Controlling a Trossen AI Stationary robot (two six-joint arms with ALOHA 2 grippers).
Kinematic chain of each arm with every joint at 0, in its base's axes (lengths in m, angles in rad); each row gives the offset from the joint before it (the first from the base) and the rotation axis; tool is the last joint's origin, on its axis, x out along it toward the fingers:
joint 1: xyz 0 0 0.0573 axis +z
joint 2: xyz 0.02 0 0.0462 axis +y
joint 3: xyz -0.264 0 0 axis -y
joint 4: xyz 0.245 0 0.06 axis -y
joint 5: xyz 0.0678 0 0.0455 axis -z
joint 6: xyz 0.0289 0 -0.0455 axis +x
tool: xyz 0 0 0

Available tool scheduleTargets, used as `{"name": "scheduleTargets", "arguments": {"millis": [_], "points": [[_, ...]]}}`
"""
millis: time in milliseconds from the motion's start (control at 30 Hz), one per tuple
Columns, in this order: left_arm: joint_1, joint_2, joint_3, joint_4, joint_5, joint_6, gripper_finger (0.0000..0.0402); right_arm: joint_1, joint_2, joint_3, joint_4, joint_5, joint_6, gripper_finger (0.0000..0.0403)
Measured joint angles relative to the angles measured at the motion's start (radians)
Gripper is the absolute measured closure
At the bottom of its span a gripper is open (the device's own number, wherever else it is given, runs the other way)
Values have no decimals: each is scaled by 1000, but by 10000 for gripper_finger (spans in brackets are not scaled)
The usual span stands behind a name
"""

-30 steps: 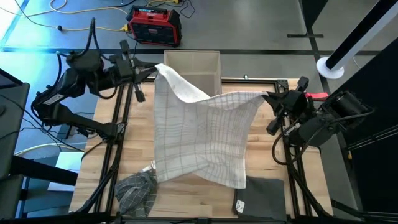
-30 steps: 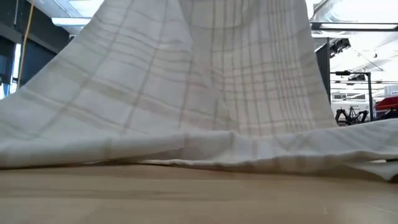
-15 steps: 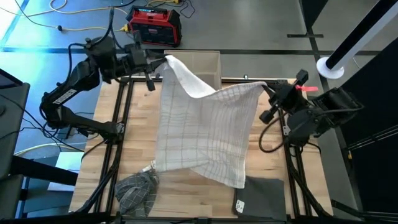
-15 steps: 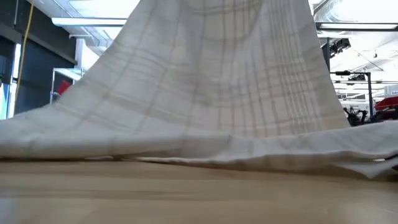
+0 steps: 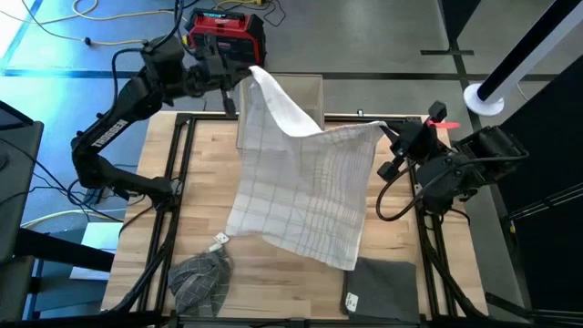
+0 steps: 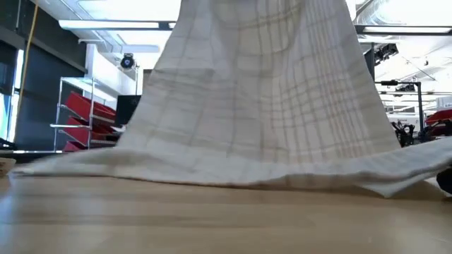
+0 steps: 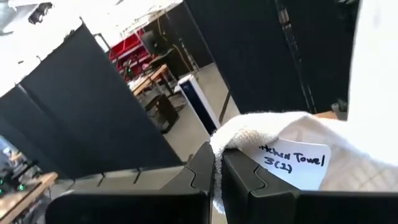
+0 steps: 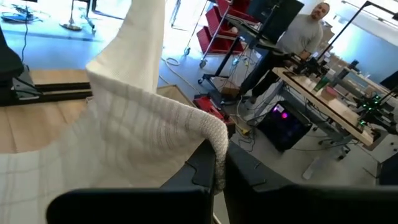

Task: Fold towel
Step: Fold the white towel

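A white towel with a faint grey check (image 5: 305,187) hangs raised between both arms; its lower hem (image 6: 212,173) trails on the wooden table. My left gripper (image 5: 239,80) is high over the far edge, shut on the towel's far left corner. My right gripper (image 5: 387,135) is at the far right, shut on the other far corner. In the left wrist view a white paper tag (image 7: 293,165) with handwriting hangs at the held corner. My left gripper pinches the towel's far left corner (image 7: 219,144) between its two shut fingers, coming level from the table's left. The cloth hangs down and spreads toward the table. My right gripper pinches the far right corner (image 8: 217,144) between its shut fingers, coming from the table's right; the top edge (image 5: 314,135) sags between the two holds.
A crumpled grey checked cloth (image 5: 200,278) lies at the near left corner and a dark grey folded cloth (image 5: 383,287) at the near right. An open cardboard box (image 5: 296,91) stands at the far edge. A person (image 8: 308,28) stands in the room beyond.
Both grippers have sunk slightly and moved toward the far edge, the left one also toward the right, carrying the towel's far corners. The towel has been drawn toward the far side; its near hem slid along the table and less of it lies flat.
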Motion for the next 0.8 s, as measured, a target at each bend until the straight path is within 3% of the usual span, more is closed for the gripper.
{"name": "scheduleTargets", "arguments": {"millis": [200,367,667,800], "points": [[96,2,0,23,212,-137,399,0,0,0,7,-14,7,401],[79,-41,0,-88,385,-209,399,11,0,0,10,-161,60,401],[-6,-106,0,-689,399,-75,399,67,5,-74,2,-477,172,401],[-67,-122,-37,-746,400,-94,399,69,-9,-233,0,-613,285,401]]}}
